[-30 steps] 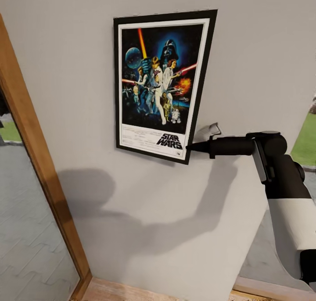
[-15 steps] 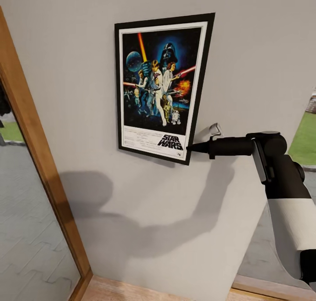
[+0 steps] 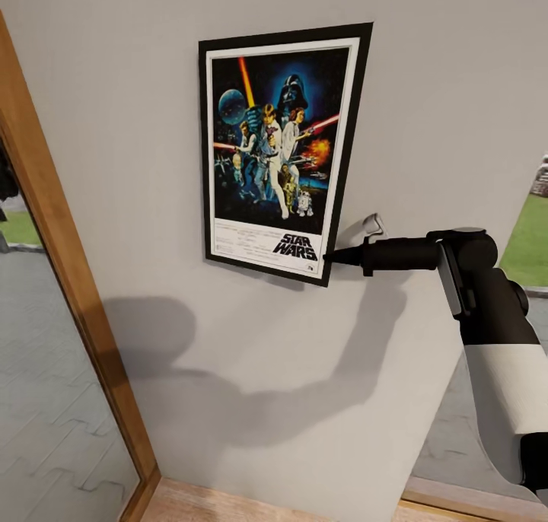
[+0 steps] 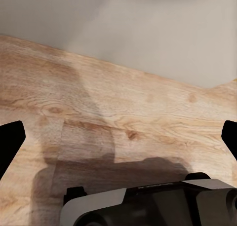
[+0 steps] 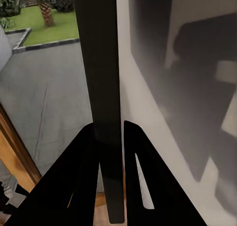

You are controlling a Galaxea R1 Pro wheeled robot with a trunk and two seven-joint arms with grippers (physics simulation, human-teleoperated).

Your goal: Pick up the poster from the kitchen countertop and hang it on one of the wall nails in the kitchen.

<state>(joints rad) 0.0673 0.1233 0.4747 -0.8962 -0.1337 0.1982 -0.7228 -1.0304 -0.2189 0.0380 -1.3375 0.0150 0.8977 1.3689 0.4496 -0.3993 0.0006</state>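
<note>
Jaws of the right gripper (image 3: 329, 256) are pinched on the lower right corner of the poster (image 3: 278, 153); the right wrist view shows its black frame edge (image 5: 101, 88) clamped between the two fingers. Left gripper's jaws look spread, dark tips at either side of the left wrist view, nothing between them, wood floor (image 4: 118, 122) below.

Poster sits high on the grey wall (image 3: 426, 103), slightly askew, lower edge dropping toward the held corner. No nail visible; cannot tell whether the frame is hooked.

Risk, as I judge it: letting go before the frame catches would drop it down the wall to the floor. A sideways tug could unseat it.

Nearby: wooden door frame (image 3: 68, 278) on the wall's left edge, well apart. Nothing blocks the arm.
</note>
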